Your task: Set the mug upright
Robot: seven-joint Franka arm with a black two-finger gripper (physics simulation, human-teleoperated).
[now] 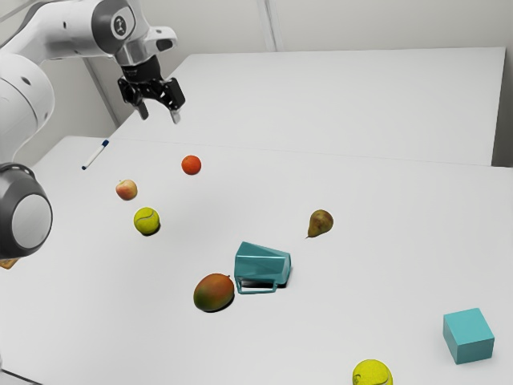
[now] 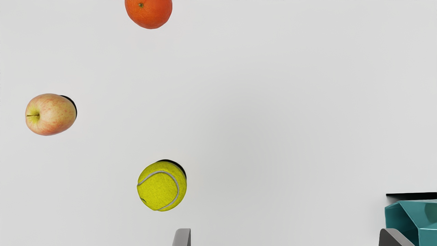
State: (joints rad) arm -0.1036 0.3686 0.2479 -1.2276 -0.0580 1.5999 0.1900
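The teal mug [image 1: 264, 264] lies on its side on the white table, its handle toward the exterior view's bottom edge and beside the mango. High above the table, at the exterior view's upper left, my gripper [image 1: 159, 114] hangs well away from the mug. In the wrist view, part of the mug [image 2: 425, 218] shows past one fingertip. The two fingers of the gripper [image 2: 285, 237] stand wide apart there, with nothing held between them.
Near the mug are a mango [image 1: 214, 293] and a pear [image 1: 320, 223]. A tennis ball [image 1: 147, 220], apple [image 1: 127, 189], orange [image 1: 191, 164] and marker [image 1: 95, 155] lie nearer the arm. A teal cube [image 1: 469, 335] and second tennis ball [image 1: 373, 374] sit farther off.
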